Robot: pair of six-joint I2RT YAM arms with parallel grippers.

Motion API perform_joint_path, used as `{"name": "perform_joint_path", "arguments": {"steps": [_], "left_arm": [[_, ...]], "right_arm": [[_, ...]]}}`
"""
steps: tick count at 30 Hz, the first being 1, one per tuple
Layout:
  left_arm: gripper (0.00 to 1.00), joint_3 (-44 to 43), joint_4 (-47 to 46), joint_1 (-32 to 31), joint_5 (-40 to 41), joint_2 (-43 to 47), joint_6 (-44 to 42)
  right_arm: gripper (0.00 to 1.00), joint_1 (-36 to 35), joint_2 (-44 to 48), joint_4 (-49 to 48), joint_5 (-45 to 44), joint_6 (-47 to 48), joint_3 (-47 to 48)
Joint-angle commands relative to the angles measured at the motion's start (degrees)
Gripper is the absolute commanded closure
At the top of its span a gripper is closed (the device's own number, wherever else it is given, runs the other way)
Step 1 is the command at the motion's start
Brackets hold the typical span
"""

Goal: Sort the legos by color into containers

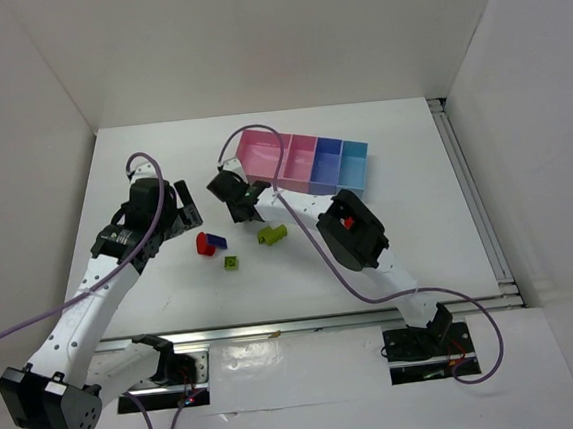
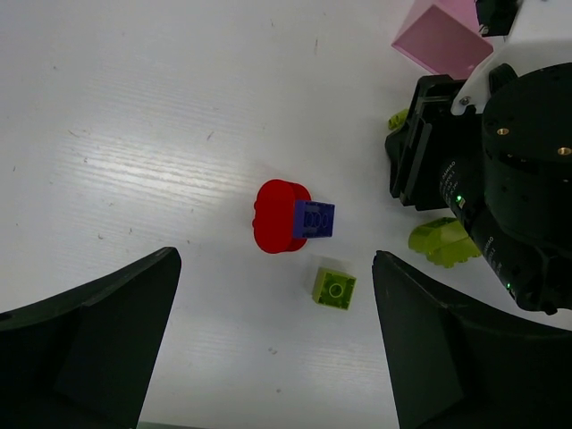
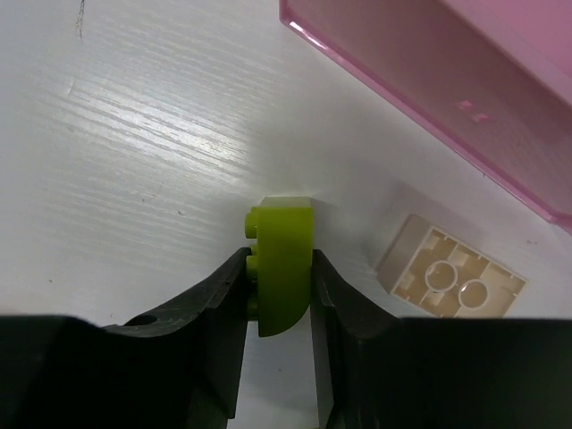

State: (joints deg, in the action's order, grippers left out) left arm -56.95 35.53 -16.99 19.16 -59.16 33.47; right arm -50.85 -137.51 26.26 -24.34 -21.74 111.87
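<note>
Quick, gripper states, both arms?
Left gripper: open, holding nothing.
Right gripper: closed on a lime-green brick.

Looks bright and flat in the top view, lit softly from above, with only faint short shadows on the near-washed-out white table [image 1: 437,211] below and left of the large pink bin [image 1: 261,154]. Gets a streaky patch of glare in the left wrist view well down-left of that bin, plus dark, mushy out-of-focus left fingers [image 2: 89,349] far below it. Comes out crisp in the right wrist view just below the bin wall, surface grain and all, with a soft shadow hugging it and near-black right fingers [image 3: 188,357] farther below.
</note>
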Motion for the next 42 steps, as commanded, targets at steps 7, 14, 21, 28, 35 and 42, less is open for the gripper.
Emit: {"name": "perform_joint_path", "arguments": {"steps": [7, 14, 21, 28, 35, 42], "left_arm": [[0.00, 0.61, -2.66, -0.14, -2.28, -0.52, 2.65], [0.28, 1.75, -2.66, -0.14, -6.23, -0.52, 0.89], [0.25, 5.35, -2.04, -1.20, -9.67, 0.80, 2.91], [0.28, 8.87, -0.47, -4.79, -11.42, 1.32, 5.97], [0.31, 10.19, -0.98, -13.32, -8.08, -2.72, 12.22], [0.16, 10.19, -2.83, -18.60, -8.70, -10.88, 15.31]], "right_arm": [[0.67, 0.75, 8.92, -1.91, -0.17, 0.82, 2.04], [0.67, 5.58, 12.36, -3.59, -1.50, 1.43, 2.03], [0.67, 11.73, 6.30, -2.35, -0.45, 1.43, 9.49], [0.60, 15.34, -0.47, -0.95, 5.52, 0.91, 20.56], [0.20, 15.87, -0.39, -1.56, 6.58, 0.91, 20.58], [0.20, 16.40, 11.71, -1.37, 6.14, 0.38, 8.40]]}}
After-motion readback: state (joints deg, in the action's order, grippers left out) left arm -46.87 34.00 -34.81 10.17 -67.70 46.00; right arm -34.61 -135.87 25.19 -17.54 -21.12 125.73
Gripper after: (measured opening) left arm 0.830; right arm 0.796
